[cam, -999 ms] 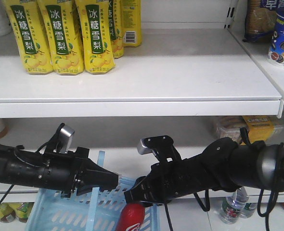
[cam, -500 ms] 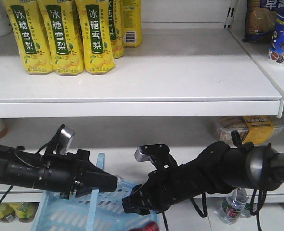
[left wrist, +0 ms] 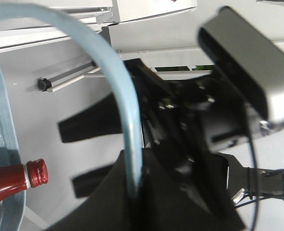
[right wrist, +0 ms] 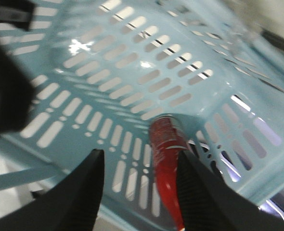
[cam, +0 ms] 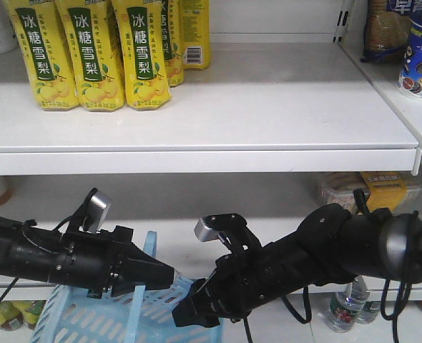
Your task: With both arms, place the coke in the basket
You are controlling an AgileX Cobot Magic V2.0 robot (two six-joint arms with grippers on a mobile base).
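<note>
The basket (right wrist: 132, 62) is the landmark here. The coke (right wrist: 168, 159) lies on its side inside the basket, on the slotted floor close to one wall, its red cap (left wrist: 37, 172) showing in the left wrist view just past the basket's rim.

The right gripper (right wrist: 139, 183) hangs directly above the basket's interior, its two black fingers (right wrist: 79, 192) spread apart on either side of the bottle. They appear not to touch it, though the blur makes that hard to confirm.

The left gripper (cam: 157, 275) sits at the basket's upper edge in the front view, clenched on the basket's thin blue handle (left wrist: 125, 96), which arcs up from between the dark fingers.

Above the basket, a white shelf (cam: 268, 107) carries yellow drink cartons (cam: 96, 53) at its left end.
</note>
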